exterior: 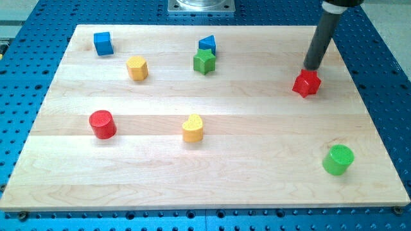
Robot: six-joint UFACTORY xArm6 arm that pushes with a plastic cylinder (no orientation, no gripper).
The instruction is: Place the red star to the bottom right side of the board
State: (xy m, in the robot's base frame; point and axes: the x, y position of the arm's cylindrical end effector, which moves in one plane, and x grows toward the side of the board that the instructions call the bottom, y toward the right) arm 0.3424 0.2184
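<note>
The red star (306,83) lies on the wooden board (205,186) at the view's right, in the upper half. My tip (312,67) stands just above the star's top edge, touching or nearly touching it. The dark rod rises from there to the view's top right.
A green cylinder (338,160) stands at the bottom right. A red cylinder (102,124) is at the left, a yellow heart-shaped block (192,128) near the middle. A blue cube (103,43), a yellow hexagon (137,67), a blue triangular block (207,44) and a green star (204,61) are at the top.
</note>
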